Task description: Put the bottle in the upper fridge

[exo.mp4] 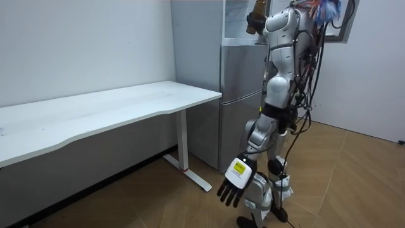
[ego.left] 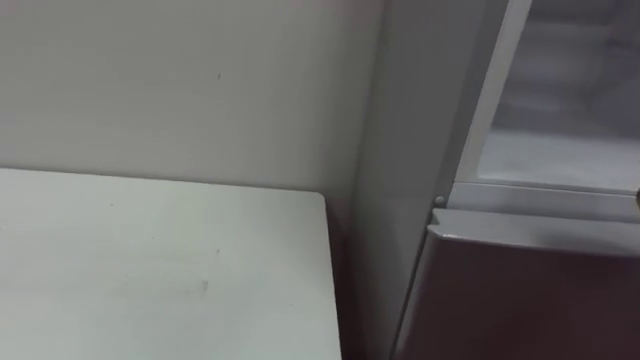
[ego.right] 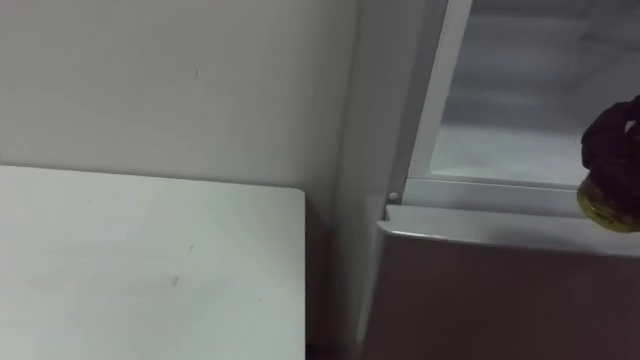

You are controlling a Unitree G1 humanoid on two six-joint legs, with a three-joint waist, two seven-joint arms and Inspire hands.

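A pale wall (ego.left: 180, 80) runs behind everything. A long white bench (exo.mp4: 114, 107) stands against it, and its far corner comes close to the side of the grey fridge (exo.mp4: 240, 95). The robot stands right in front of the fridge, facing it.

The upper fridge (ego.right: 520, 120) is open, and you can see its white inside. The lower door (ego.right: 500, 300) under it is closed.

The robot's left hand (exo.mp4: 235, 183) hangs low by its leg. Its fingers are loose and spread, and it holds nothing. The right arm is lifted high toward the open upper fridge. The right hand (ego.right: 615, 145) looks dark at the edge of the right eye view, and it is wrapped around the bottle (ego.right: 603, 208). The brownish-yellow bottle is in that hand at the front edge of the upper fridge, just above the top of the lower door.
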